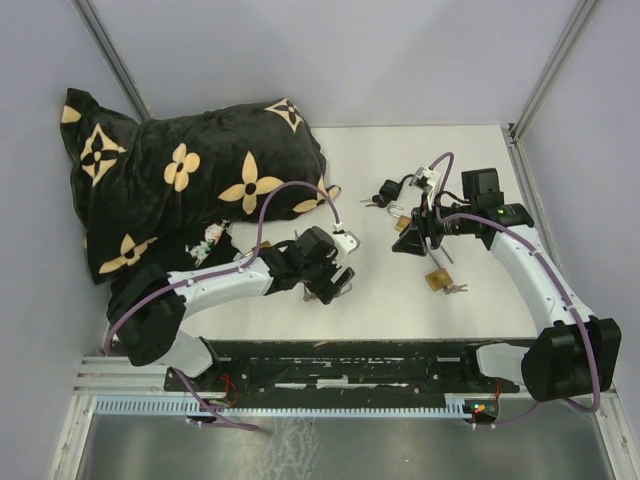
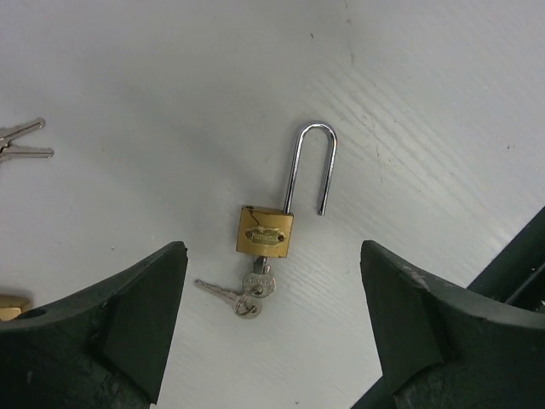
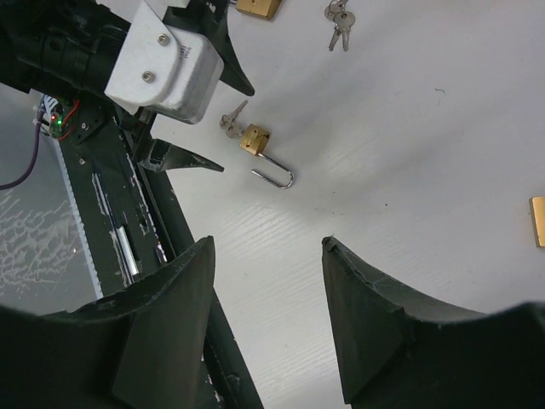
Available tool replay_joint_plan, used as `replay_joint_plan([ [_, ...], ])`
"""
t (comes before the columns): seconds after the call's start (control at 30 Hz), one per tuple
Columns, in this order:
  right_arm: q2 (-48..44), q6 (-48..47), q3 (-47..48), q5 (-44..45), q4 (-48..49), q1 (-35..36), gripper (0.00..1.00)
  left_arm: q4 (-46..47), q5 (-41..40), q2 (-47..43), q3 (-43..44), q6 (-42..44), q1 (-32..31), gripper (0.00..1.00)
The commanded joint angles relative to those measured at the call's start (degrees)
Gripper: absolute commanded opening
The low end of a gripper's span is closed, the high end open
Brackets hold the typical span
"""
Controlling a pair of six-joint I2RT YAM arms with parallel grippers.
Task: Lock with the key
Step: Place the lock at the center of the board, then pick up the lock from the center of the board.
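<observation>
We see a white table (image 1: 400,150), a black flower-patterned cushion (image 1: 190,180) at far left, left gripper (image 1: 336,284) low at mid-table, right gripper (image 1: 408,242) beside what may be a small brass lock (image 1: 400,222), a brass padlock (image 1: 437,280) with keys (image 1: 456,289) just toward the near edge.

A big black cushion (image 1: 190,180) with tan flower shapes lies in the far left corner of the white table (image 1: 400,310), its left end up against the pale wall (image 1: 350,50). Just beside its near edge sits a small white thing (image 1: 212,236), too small to make out. Slanted metal posts (image 1: 110,50) stand at the far corners. Along the table's near edge runs a scuffed black plate (image 1: 350,365), then a ridged metal rail (image 1: 300,405), then a grey sheet (image 1: 300,450).
</observation>
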Motion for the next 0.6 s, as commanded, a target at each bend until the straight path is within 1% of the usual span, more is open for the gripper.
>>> replay_joint_plan([
  [0.0, -0.6, 0.14, 2.09, -0.88, 0.7, -0.23, 0.61, -0.09, 4.43, 3.62, 3.63, 6.46, 1.6, 0.88],
  [0.13, -0.23, 0.4, 2.05, -0.82, 0.87, -0.19, 0.61, -1.0, 8.89, 7.03, 5.26, 7.35, 4.15, 0.77],
  [0.23, 0.3, 0.52, 2.15, -0.72, 0.73, -0.19, 0.61, -2.47, 9.5, 9.62, 6.86, 7.85, 5.06, 0.71],
  [0.57, 1.46, 0.56, 2.32, -0.46, 0.35, -0.2, 0.61, -4.35, 8.83, 12.12, 8.17, 7.75, 5.01, 0.62],
])
